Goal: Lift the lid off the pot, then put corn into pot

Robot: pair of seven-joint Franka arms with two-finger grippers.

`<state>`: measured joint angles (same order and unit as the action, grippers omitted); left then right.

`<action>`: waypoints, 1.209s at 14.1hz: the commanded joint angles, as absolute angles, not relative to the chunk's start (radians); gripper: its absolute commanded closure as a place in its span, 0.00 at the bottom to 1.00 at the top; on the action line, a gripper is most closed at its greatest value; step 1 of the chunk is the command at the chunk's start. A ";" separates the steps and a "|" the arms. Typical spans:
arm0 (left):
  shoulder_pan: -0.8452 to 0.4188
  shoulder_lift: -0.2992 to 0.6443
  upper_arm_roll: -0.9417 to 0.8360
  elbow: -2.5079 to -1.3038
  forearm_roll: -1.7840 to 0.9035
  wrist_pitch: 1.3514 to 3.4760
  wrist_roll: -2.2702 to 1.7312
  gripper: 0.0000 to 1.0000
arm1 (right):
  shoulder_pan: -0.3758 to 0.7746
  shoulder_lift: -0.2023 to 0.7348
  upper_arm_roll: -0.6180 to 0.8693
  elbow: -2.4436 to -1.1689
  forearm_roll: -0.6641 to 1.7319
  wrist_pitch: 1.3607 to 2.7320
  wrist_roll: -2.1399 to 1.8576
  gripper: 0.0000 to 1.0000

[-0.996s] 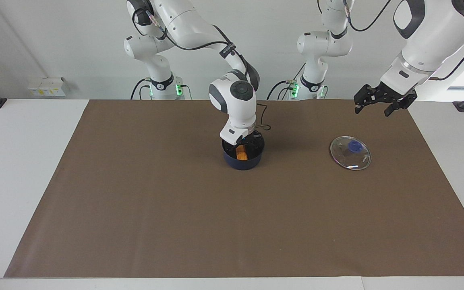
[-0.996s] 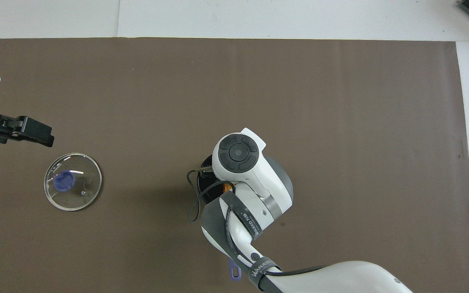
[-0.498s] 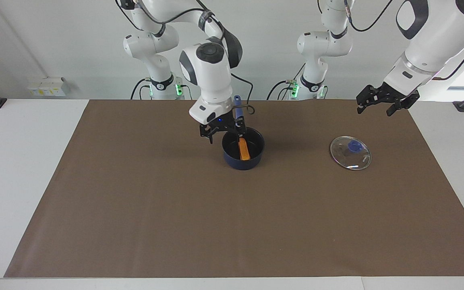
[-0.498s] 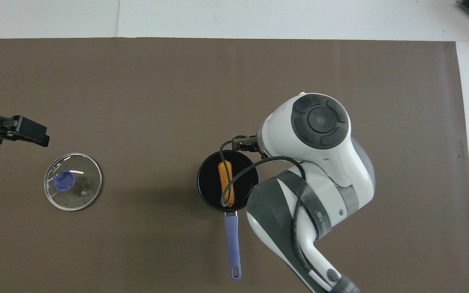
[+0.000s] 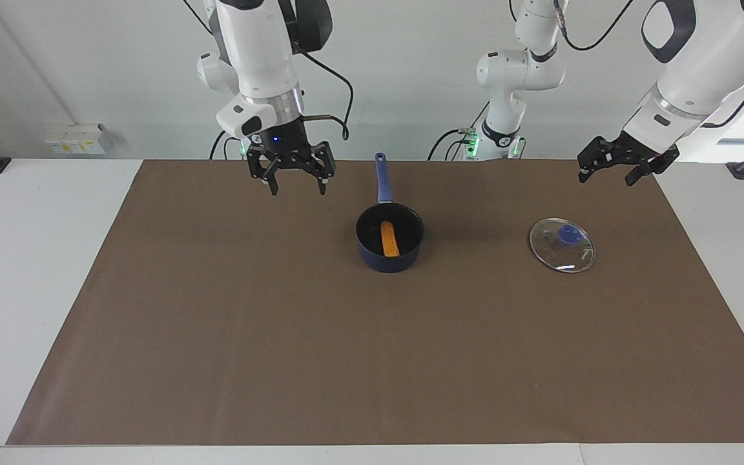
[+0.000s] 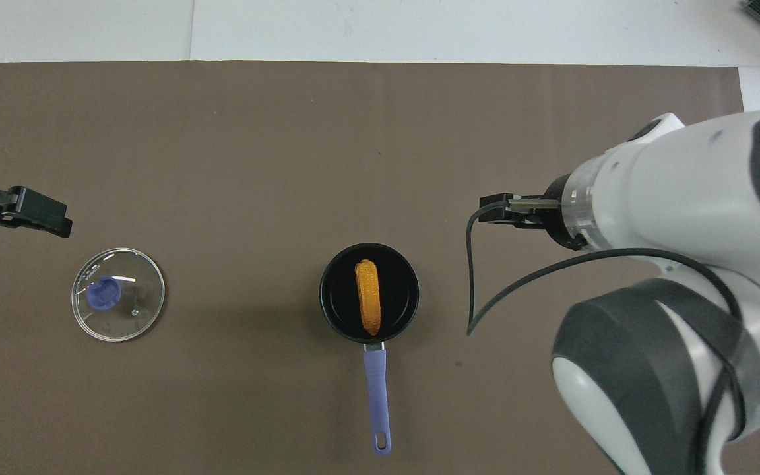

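Both hands spread wide and empty in the air, right hand [image 5: 292,174], left hand [image 5: 624,165]; corn [image 5: 389,239] in pot [image 5: 390,258].

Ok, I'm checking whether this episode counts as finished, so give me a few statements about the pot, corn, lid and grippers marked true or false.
1. The corn lies inside the pot. True.
2. The lid sits on the pot. False: it lies flat on the mat, toward the left arm's end.
3. The right gripper holds the corn. False: it is open, empty and raised.
4. The left gripper hangs in the air, holding nothing. True.
5. The pot's handle points toward the robots. True.
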<state>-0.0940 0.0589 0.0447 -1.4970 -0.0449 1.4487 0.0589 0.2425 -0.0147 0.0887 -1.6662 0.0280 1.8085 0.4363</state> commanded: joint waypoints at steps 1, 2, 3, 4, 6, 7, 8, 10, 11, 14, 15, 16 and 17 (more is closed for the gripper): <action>-0.089 0.043 0.044 -1.508 -0.048 1.436 0.058 0.00 | 0.190 -0.017 0.092 -1.566 0.035 1.688 0.376 0.00; -0.090 0.043 0.044 -1.508 -0.048 1.436 0.060 0.00 | 0.169 -0.018 0.086 -1.549 0.046 1.655 0.359 0.00; -0.091 0.043 0.044 -1.508 -0.048 1.436 0.060 0.00 | 0.154 -0.026 0.080 -1.530 0.051 1.631 0.348 0.00; -0.091 0.043 0.044 -1.508 -0.048 1.436 0.060 0.00 | 0.146 -0.037 0.077 -1.510 0.051 1.609 0.347 0.00; -0.091 0.043 0.044 -1.508 -0.048 1.436 0.058 0.00 | 0.129 -0.057 0.068 -1.493 0.049 1.571 0.347 0.00; -0.091 0.043 0.044 -1.508 -0.048 1.436 0.058 0.00 | 0.129 -0.070 0.057 -1.493 0.041 1.562 0.347 0.00; -0.091 0.043 0.044 -1.508 -0.048 1.436 0.058 0.00 | 0.129 -0.081 0.035 -1.491 0.041 1.548 0.345 0.00; -0.091 0.043 0.044 -1.508 -0.048 1.436 0.058 0.00 | 0.129 -0.092 -0.029 -1.479 0.038 1.504 0.316 0.00; -0.091 0.043 0.044 -1.508 -0.048 1.436 0.060 0.00 | 0.129 -0.092 -0.046 -1.464 0.029 1.481 0.263 0.00; -0.091 0.043 0.044 -1.508 -0.048 1.436 0.060 0.00 | 0.129 -0.098 -0.101 -1.463 0.028 1.476 0.166 0.00; -0.091 0.043 0.044 -1.508 -0.048 1.436 0.058 0.00 | 0.129 -0.101 -0.106 -1.466 0.026 1.477 0.135 0.00; -0.091 0.043 0.044 -1.508 -0.048 1.436 0.058 0.00 | 0.127 -0.097 -0.109 -1.476 0.014 1.480 0.080 0.00; -0.091 0.043 0.044 -1.508 -0.048 1.436 0.060 0.00 | 0.124 -0.091 -0.110 -1.483 0.006 1.482 0.054 0.00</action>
